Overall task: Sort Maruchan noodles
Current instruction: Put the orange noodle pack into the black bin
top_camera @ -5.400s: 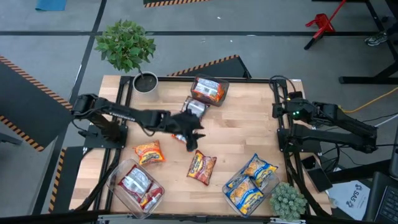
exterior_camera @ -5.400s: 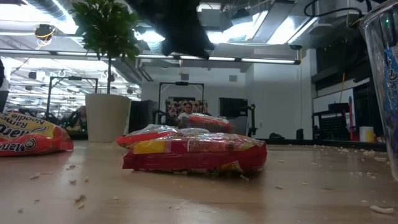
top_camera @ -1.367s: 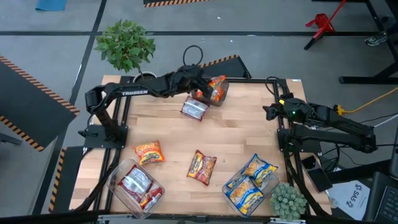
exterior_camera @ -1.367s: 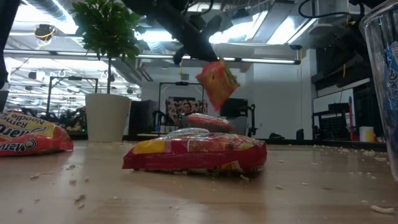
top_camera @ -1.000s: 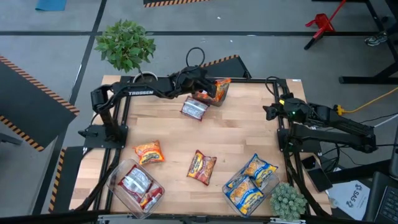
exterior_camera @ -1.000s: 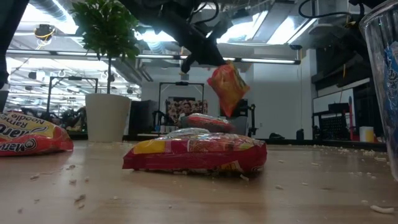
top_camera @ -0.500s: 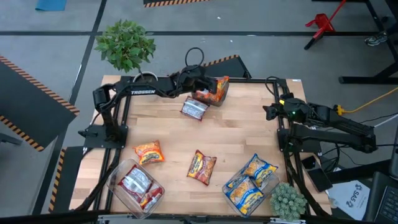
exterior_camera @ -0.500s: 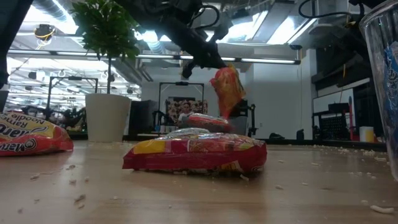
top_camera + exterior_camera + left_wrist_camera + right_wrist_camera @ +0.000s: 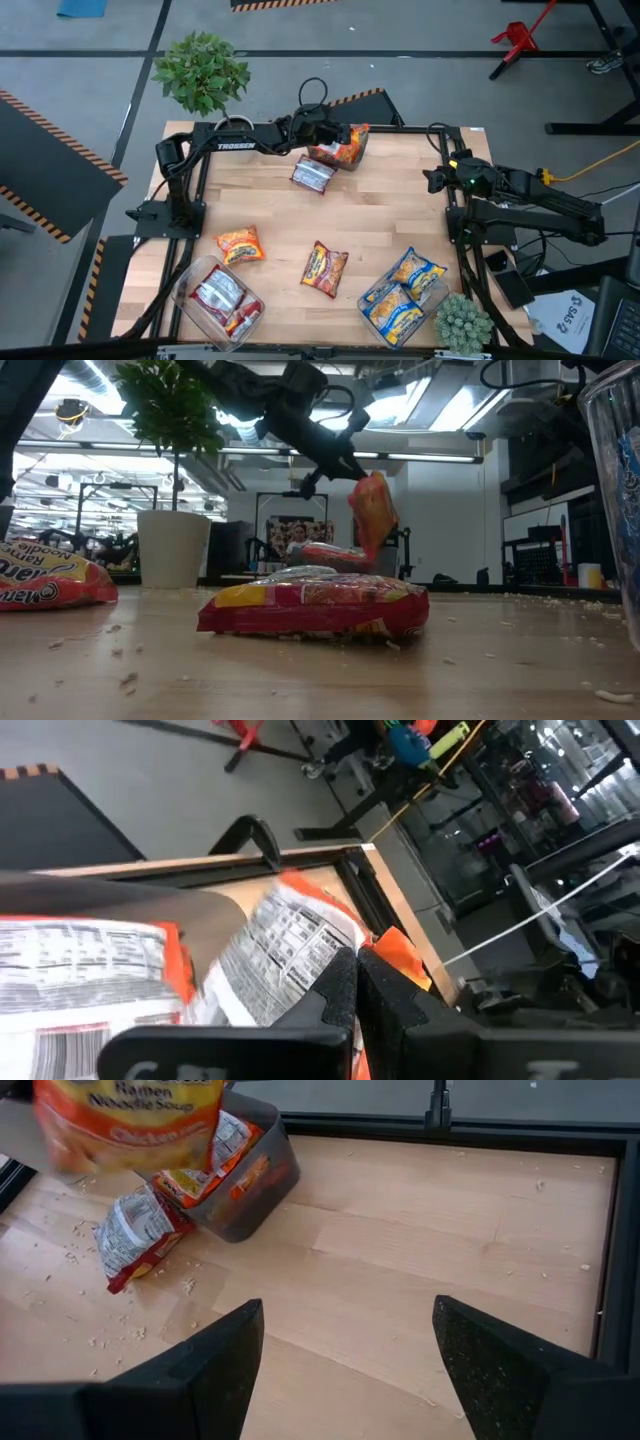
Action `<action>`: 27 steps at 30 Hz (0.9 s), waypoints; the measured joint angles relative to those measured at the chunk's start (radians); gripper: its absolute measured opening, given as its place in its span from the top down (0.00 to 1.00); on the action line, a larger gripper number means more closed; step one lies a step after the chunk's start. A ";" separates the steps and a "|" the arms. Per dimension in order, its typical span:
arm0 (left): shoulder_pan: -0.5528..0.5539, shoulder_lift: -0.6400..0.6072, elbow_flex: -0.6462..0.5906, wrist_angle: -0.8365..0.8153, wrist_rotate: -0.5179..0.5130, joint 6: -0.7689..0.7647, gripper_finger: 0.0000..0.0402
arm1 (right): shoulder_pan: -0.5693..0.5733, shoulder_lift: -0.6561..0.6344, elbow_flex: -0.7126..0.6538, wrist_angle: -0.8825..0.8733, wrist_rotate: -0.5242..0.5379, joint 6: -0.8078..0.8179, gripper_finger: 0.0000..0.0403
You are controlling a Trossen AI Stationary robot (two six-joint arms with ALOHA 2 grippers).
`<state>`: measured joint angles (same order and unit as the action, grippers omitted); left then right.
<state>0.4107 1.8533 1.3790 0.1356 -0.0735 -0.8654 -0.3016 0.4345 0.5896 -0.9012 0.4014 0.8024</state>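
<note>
The left end effector (image 9: 338,133) reaches to the counter's (image 9: 400,210) 12 o'clock edge, pinching an orange Maruchan ramen packet (image 9: 371,510) that hangs above the clear bin (image 9: 352,157) already holding orange packets. A silver-and-red packet (image 9: 312,176) lies just beside that bin at its 7 o'clock. One more orange packet and a red-and-yellow one rest toward 6 o'clock, the orange one further left. The right end effector (image 9: 345,1360) waits at 3 o'clock, fingers spread.
</note>
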 joint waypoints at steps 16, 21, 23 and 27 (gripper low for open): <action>0.000 0.036 -0.001 0.000 0.042 -0.197 1.00 | 0.000 0.000 0.000 0.000 0.000 -0.026 0.30; 0.004 0.036 -0.001 -0.009 0.039 -0.323 1.00 | 0.000 0.000 0.000 -0.012 0.000 -0.026 0.30; 0.004 0.036 -0.002 0.015 0.039 -0.363 1.00 | 0.000 0.000 0.000 -0.017 0.000 -0.026 0.30; 0.006 0.034 -0.001 0.023 0.045 -0.386 1.00 | 0.000 0.000 0.000 -0.016 0.010 -0.027 0.30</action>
<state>0.4171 1.8877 1.3777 0.1587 -0.0287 -1.2518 -0.3016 0.4343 0.5896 -0.9176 0.4110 0.7750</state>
